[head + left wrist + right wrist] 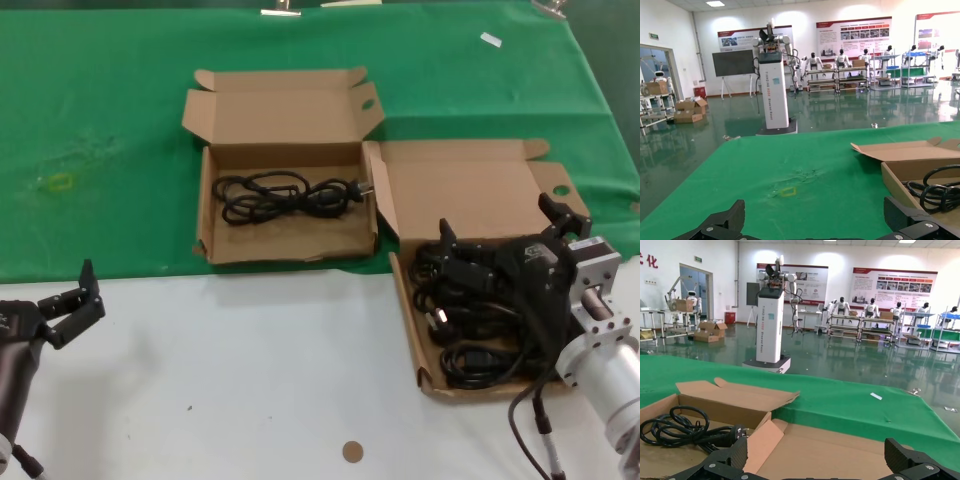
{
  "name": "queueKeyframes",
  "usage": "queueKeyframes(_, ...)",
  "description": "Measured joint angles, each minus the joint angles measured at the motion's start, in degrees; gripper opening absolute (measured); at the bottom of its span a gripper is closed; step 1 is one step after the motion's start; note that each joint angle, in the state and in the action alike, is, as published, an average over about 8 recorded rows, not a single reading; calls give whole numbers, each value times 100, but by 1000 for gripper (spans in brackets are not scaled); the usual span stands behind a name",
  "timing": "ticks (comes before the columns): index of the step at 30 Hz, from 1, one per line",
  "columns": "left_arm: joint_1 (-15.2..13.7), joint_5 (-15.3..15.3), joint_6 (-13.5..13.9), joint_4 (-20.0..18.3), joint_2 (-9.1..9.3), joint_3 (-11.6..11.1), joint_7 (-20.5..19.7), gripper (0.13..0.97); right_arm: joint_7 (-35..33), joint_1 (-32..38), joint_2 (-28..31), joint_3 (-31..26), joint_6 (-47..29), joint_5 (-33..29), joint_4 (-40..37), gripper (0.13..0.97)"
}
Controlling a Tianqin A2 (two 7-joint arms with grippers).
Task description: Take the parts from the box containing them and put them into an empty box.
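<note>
Right gripper (505, 232), lower right of the head view, jaws spread wide and clamped on nothing, poised over the shallow brown cardboard mailer box at the right (480, 180); fingers (447, 236) apart probably to straddle a bundle before closing. Beneath and just ahead of it, several coiled black power cables with plugs (470, 330), piled in this box's tray, the arm's own body hiding part of the pile. Lid folded back flat toward the upper right, leaving the tray free to approach from above. Just beside it, toward upper centre, the second shallow brown cardboard box (285, 245), lid likewise open and folded back flat, already containing one coiled black cable (285, 195) laid across the middle, plug end toward the neighbouring box; judged the receiving box, so transfer appears begun with most bundles remaining. Both boxes set partly on a green cloth (100, 120) over a white tabletop (250, 380), close together, apparently to shorten the carry. Left gripper (70, 305), lower left of the head view, jaws parted and empty, parked over the white surface well apart from both boxes.
</note>
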Motion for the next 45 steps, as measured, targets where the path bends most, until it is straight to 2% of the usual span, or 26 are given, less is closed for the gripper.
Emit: queueKeyframes(45, 0, 0, 0, 0, 0, 0, 0, 966, 0, 0, 0, 0, 0, 0, 0, 966)
